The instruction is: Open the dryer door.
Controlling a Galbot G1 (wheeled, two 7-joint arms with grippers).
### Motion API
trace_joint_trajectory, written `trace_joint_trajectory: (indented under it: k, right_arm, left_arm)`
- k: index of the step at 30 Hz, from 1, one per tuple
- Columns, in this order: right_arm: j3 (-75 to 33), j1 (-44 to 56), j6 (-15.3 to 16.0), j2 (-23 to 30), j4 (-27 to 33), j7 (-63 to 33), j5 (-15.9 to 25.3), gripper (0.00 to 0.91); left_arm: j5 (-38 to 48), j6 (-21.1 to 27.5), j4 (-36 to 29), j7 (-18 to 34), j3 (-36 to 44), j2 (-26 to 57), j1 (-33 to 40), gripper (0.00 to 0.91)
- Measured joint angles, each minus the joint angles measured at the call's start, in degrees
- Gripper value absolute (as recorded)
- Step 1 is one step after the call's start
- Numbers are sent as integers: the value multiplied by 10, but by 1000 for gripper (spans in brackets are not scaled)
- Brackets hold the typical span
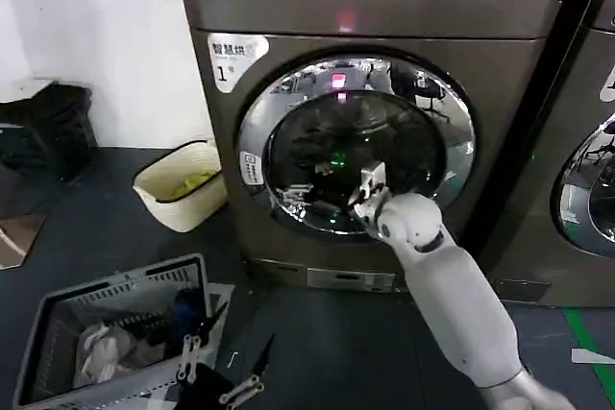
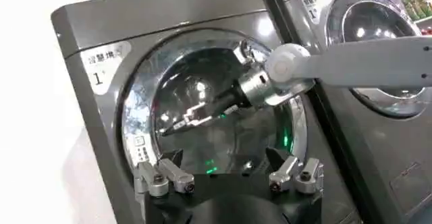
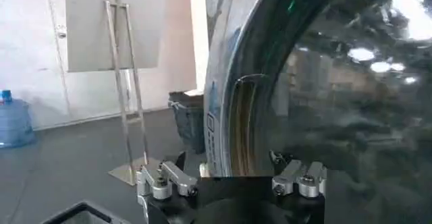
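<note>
We see a dark floor (image 1: 96, 228), white wall (image 1: 106, 36), two machines, two baskets. Right gripper (image 1: 368, 189), fingers apart, at the shut dryer door (image 1: 356, 146); left gripper (image 1: 216, 372), fingers apart, low.

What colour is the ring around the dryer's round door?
Shiny silver chrome, circling the dryer door with its dark glass middle. The head view shows it best.

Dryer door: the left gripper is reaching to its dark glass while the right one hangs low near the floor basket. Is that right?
Not quite: the arms are swapped. The head view shows the right gripper reaching to the dark glass of the dryer door, and the left gripper hanging low by the floor basket. The left wrist view confirms the right arm stretched across the door.
</note>
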State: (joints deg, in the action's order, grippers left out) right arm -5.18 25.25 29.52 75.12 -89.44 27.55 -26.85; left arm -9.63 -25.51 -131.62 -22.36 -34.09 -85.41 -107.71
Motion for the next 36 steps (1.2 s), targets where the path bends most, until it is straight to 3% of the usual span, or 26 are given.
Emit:
trace_joint_trajectory:
  k: [14, 36]
  right_arm:
    - [20, -16, -17, 33, 40, -11, 25, 907]
    - [35, -41, -18, 58, 86, 1, 31, 907]
  left_arm:
    - [1, 0, 2, 0, -1, -2, 3, 907]
    - [1, -1, 2, 0, -2, -4, 2, 907]
